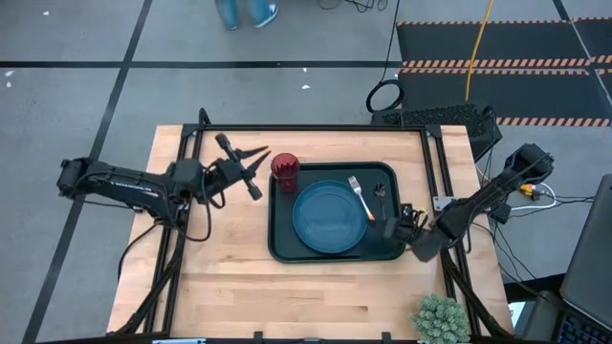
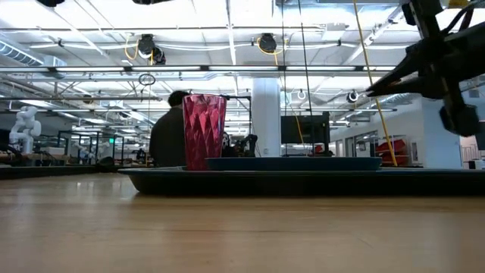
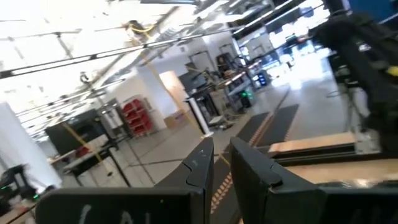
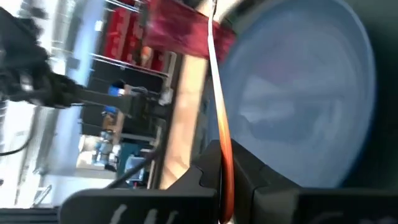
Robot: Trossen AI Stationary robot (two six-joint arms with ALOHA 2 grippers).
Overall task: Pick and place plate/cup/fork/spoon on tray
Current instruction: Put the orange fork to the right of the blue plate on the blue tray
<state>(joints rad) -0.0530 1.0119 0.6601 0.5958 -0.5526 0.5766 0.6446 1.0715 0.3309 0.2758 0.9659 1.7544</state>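
I read this as the tail end of the job: the plate (image 1: pixel 329 217) sits mid-tray (image 1: pixel 287 250), the cup (image 1: pixel 284 169) stands in the tray's far-left corner, and the spoon (image 1: pixel 381 197) lies along the plate's right edge. My right gripper (image 1: pixel 397 225) is at the tray's right rim, apparently closed on the fork's orange handle, though its wrist view is blurred. Next I'd lower the fork, let go and lift clear; the left gripper (image 1: pixel 256 167) waits spread open left of the cup.

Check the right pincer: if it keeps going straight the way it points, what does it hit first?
Probably the cup: the right pincer points across the tray and its wrist view shows the cup ahead, past the fork in its grip, with the plate beside it.
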